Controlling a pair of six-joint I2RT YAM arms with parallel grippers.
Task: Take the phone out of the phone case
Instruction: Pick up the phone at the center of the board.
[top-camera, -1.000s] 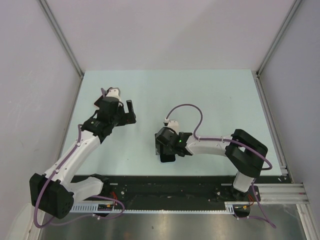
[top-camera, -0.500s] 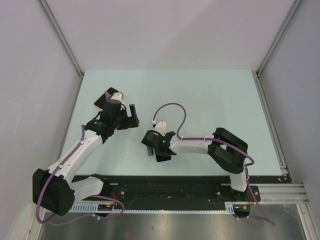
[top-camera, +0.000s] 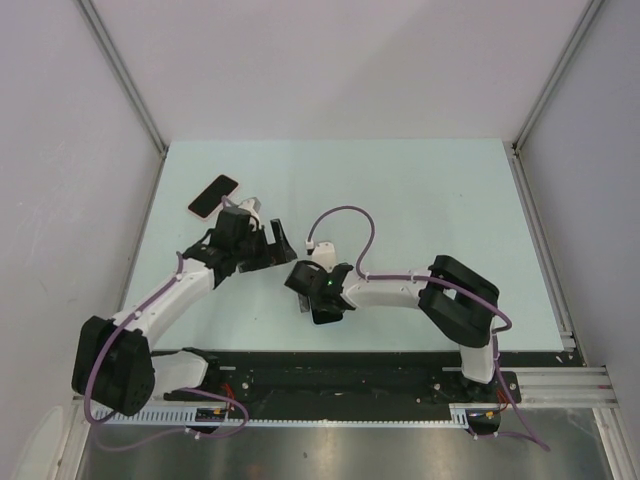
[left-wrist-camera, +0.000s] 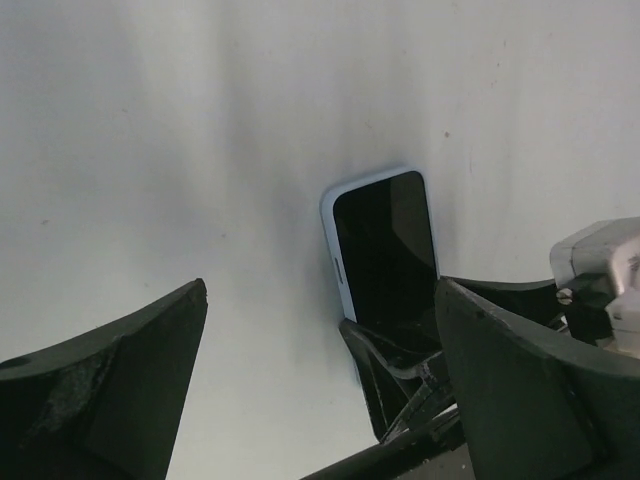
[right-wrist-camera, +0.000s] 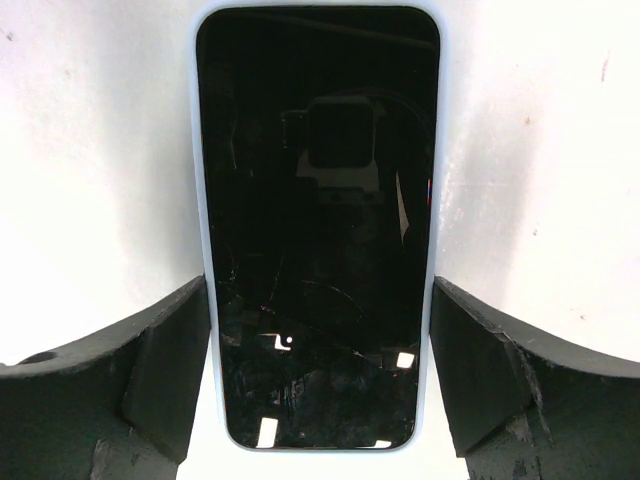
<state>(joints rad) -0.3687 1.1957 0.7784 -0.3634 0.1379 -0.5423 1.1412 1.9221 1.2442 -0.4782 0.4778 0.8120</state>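
Pale-blue case (right-wrist-camera: 199, 180) holding the phone (right-wrist-camera: 317, 230) lies flat between the right fingers (right-wrist-camera: 150, 370).

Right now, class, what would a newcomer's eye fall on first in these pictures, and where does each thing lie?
The black phone in its pale blue case lies flat near the front middle of the table, the right tool straddling its long sides. The left tool hangs open close by, and a dark, red-rimmed slab lies alone at the far left.
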